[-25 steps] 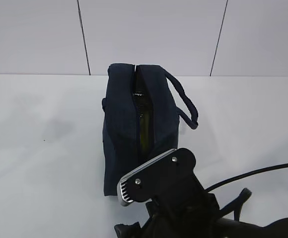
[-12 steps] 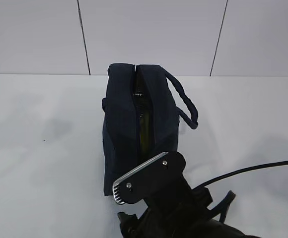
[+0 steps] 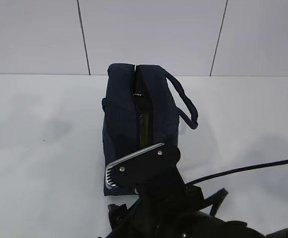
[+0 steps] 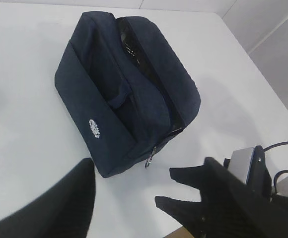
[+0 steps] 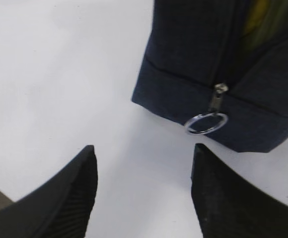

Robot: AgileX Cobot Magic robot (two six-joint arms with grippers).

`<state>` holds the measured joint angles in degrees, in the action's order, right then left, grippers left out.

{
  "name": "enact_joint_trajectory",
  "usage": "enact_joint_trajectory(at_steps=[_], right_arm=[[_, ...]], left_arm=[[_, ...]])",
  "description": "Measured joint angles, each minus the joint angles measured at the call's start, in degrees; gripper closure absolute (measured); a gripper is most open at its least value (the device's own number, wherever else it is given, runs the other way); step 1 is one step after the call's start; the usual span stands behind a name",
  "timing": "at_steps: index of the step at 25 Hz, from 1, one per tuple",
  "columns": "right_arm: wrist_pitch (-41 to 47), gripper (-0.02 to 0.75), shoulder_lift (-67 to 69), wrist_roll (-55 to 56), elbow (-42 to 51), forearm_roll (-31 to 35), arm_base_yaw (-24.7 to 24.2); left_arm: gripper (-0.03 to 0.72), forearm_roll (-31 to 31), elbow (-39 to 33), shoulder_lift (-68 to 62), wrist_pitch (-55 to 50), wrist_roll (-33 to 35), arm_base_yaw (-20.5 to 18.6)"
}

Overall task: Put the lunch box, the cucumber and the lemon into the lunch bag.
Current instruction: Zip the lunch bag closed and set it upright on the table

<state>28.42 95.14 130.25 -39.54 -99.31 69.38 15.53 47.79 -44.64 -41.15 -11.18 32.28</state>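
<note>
Since a second ago the right arm has slid leftward and forward across the bag's near end. The right gripper [image 5: 144, 191] hangs spread wide, holding nothing, just short of the zipper ring [image 5: 206, 123]. The lunch bag [image 3: 134, 124] stands mid-desk, zipper open, something yellow inside. The left gripper [image 4: 129, 198] is open too, empty. Bare desk [image 3: 44, 148] lies all around.

**Light and picture quality**

Even, bright overhead light; white table [image 3: 44, 148] near washed out. Soft shadows right of the lunch bag [image 3: 134, 124]. Bag fabric reads almost black, detail lost. Right wrist view soft, fingers [image 5: 69, 198] blurred.
</note>
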Motion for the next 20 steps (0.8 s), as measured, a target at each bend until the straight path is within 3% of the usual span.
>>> enact_joint_trajectory(at_steps=[6, 8, 20], right_arm=[[2.17, 0.264, 0.64, -15.38, -5.37, 17.07, 0.0], [2.96, 0.264, 1.0, -19.08, -6.09, 19.9, 0.0], [7.01, 0.265, 4.08, -21.07, -9.6, 24.23, -0.1]], left_arm=[[0.222, 0.11, 0.0, 0.0, 0.0, 0.0, 0.0], [0.222, 0.11, 0.0, 0.0, 0.0, 0.0, 0.0], [0.222, 0.44, 0.0, 0.0, 0.0, 0.0, 0.0]])
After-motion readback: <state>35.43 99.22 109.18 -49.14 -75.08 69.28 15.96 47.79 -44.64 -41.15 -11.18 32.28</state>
